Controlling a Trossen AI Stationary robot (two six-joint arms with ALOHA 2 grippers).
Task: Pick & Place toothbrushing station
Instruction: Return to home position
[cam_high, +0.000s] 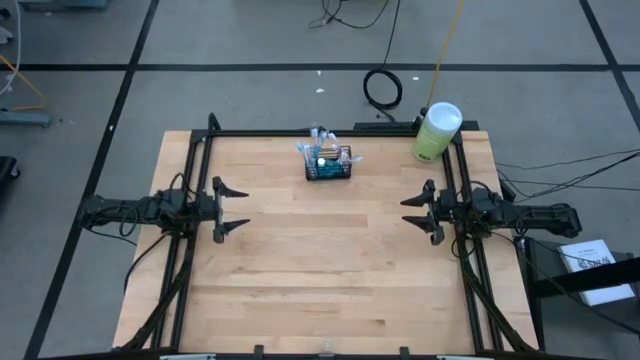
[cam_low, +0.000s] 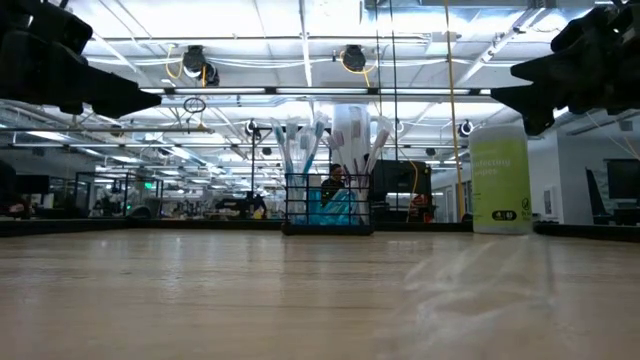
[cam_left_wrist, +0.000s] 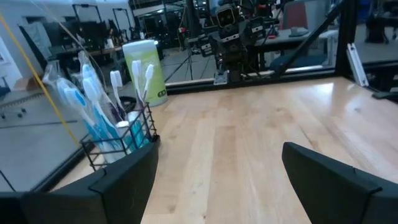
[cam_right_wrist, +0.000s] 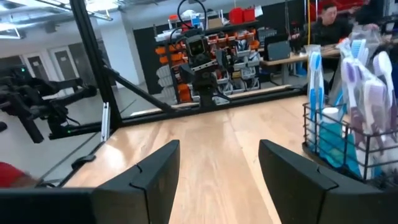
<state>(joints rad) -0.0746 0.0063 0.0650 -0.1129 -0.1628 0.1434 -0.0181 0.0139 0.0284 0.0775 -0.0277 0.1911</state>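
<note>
The toothbrushing station (cam_high: 329, 163) is a small black wire basket holding several packaged toothbrushes; it stands on its base on the wooden table near the far edge, a little left of centre. It also shows in the low view (cam_low: 327, 203) and in both wrist views (cam_left_wrist: 121, 134) (cam_right_wrist: 348, 140). My left gripper (cam_high: 232, 209) hovers open at the table's left side, pointing level toward the right. My right gripper (cam_high: 420, 211) hovers open at the right side, pointing level toward the left. Both are far from the basket, with nothing between their fingers.
A tall pale-green cylinder with a white lid (cam_high: 436, 131) stands at the table's far right corner. A black frame (cam_high: 330, 131) runs along the table's far, left and right edges. Bare wood lies between the two grippers and toward the near edge.
</note>
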